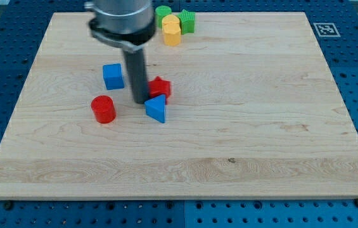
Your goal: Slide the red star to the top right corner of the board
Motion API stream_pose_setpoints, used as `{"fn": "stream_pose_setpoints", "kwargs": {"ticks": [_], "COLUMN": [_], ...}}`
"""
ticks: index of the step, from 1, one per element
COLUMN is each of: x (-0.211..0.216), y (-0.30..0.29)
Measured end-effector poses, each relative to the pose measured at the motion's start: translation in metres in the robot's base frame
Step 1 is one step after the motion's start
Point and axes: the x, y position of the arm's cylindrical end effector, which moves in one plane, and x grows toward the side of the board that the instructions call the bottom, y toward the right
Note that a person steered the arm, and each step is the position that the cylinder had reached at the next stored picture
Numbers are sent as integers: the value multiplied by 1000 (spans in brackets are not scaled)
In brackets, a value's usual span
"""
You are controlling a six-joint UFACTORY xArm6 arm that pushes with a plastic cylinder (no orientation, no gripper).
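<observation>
The red star (161,87) lies on the wooden board (242,114), left of centre. My tip (140,101) rests on the board right at the star's left side; the rod hides part of the star. A blue triangle (156,109) sits just below the star, touching or nearly touching it, to the right of my tip.
A blue cube (113,76) lies left of the rod. A red cylinder (103,109) lies at lower left of my tip. At the top edge are two yellow blocks (172,30), a green round block (163,12) and a green star-like block (186,21).
</observation>
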Motion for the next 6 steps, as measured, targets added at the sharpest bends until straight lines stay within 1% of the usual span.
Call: {"fn": "stream_pose_setpoints", "kwargs": {"ticks": [2,3,4,5,6], "x": [-7,-30,-18,3,-4], "y": [109,148,159,154,108]}}
